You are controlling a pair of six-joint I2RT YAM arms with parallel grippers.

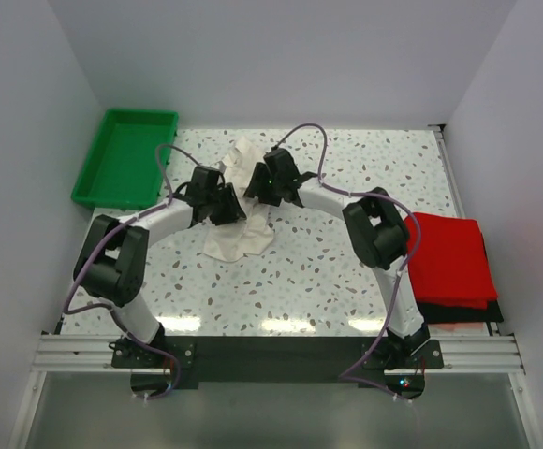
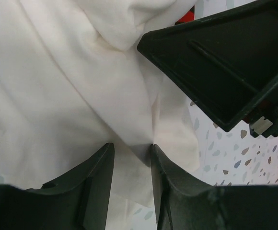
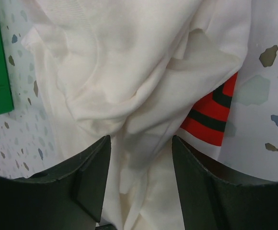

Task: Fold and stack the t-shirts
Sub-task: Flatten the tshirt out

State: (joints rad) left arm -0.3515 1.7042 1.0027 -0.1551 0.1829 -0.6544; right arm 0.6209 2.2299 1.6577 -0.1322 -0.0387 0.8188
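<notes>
A crumpled off-white t-shirt (image 1: 239,238) lies in the middle of the table, and both grippers are down on its middle part. My left gripper (image 1: 227,208) presses into the cloth (image 2: 81,96). Its jaws (image 2: 132,146) stand a little apart with a flat layer of shirt between them. My right gripper (image 1: 257,187) sits just beyond it. Its jaws (image 3: 141,139) are wide apart over a bunched fold (image 3: 129,72). The red-and-dark striped print (image 3: 211,117) peeks out beside the right finger. Folded red t-shirts (image 1: 449,257) lie stacked on a black one (image 1: 459,316) at the table's right edge.
A green plastic tray (image 1: 140,113) stands at the back left corner. The two wrists are very close together; a black part of the right gripper (image 2: 225,62) fills the upper right of the left wrist view. White walls close in the table on three sides.
</notes>
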